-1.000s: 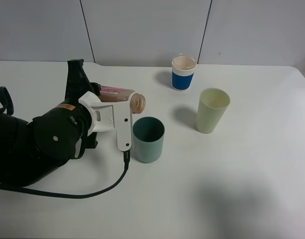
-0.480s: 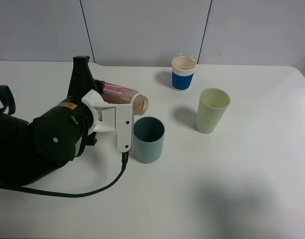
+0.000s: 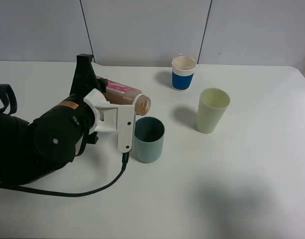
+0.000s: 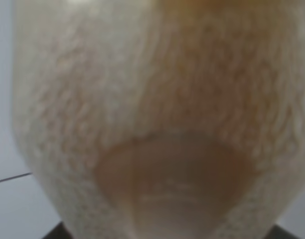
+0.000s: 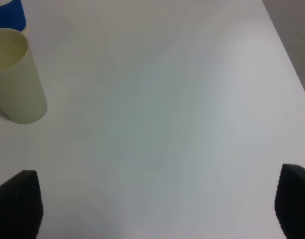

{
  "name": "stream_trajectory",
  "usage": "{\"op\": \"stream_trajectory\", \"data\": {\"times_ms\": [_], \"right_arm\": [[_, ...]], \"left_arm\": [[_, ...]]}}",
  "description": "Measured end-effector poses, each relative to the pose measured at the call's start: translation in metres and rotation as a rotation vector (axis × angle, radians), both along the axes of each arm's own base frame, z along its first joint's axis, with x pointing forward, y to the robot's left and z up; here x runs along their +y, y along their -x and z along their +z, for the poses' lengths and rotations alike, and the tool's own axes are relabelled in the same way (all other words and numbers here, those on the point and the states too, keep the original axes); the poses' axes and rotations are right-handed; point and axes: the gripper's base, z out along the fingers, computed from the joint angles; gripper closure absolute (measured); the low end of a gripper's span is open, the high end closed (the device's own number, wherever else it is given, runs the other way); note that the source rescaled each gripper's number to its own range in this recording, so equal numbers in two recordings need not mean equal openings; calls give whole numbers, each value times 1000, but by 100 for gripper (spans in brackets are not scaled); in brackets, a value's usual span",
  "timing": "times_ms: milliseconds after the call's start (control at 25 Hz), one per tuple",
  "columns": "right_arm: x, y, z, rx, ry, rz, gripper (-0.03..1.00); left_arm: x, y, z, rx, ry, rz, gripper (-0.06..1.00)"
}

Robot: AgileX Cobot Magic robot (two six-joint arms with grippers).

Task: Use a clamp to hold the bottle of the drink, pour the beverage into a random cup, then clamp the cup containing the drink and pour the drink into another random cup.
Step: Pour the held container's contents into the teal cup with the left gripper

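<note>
1. Exterior high: looking down on a matte white table (image 3: 252, 189). Holding the bottle (image 3: 123, 94) tipped almost flat in the left gripper (image 3: 103, 92), jaws pinching its body, open mouth hanging just above the far left rim of the teal cup (image 3: 149, 139). Standing upright farther off: a pale green cup (image 3: 212, 109), smooth and tapered, and a blue-banded cup (image 3: 184, 73) behind it. Giving the only sight of all three cups together.
2. Left wrist: filling the frame with the bottle (image 4: 152, 124) alone, blurred. Showing cloudy, rounded, translucent plastic with tan drink inside. Hiding the jaws, so cannot tell their state from here.
3. Right wrist: showing the right gripper (image 5: 155, 209), seen only here, ribbed black fingertips (image 5: 15, 204) spreading wide over bare table. Catching the pale green cup (image 5: 15, 74) and an edge of the blue-banded cup (image 5: 8, 12) off to one side.
</note>
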Motion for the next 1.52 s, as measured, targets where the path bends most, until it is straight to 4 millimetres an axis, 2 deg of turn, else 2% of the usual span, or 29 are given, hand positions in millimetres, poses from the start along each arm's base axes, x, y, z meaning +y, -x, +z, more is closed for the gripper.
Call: {"op": "stream_trajectory", "data": {"times_ms": [560,880,1520], "right_arm": [[0,0,0,0,0,0,21],[0,0,0,0,0,0,21],[0,0,0,0,0,0,21]], "left_arm": [[-3,-5,5,-55,-31,-71,88],[4,-14,6,-70,-42,-53,88],[3,-14,7,-82,-70,-75,88]]}}
